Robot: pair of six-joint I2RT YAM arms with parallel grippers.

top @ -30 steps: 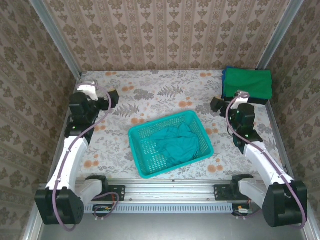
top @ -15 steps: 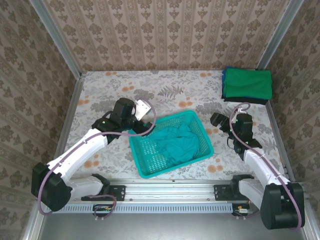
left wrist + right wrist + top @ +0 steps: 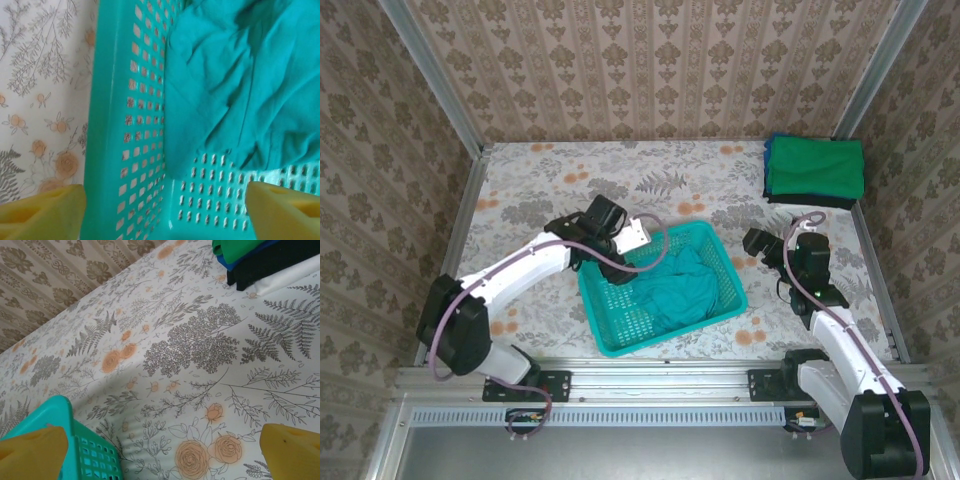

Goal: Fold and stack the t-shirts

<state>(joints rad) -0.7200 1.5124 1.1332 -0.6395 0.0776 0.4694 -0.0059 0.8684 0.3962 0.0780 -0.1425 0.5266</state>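
Left gripper [image 3: 164,210] at the basket [image 3: 596,300], teal t-shirt [image 3: 675,290] bunched inside.
My left fingers are spread wide and grasp nothing; in the wrist view the basket's left wall lies between the pads. The basket sits mid-table. My right gripper [image 3: 162,449] hangs released and empty over the floral table [image 3: 540,190], right of the basket. The folded stack [image 3: 815,168], green on top, sits in the far right corner.
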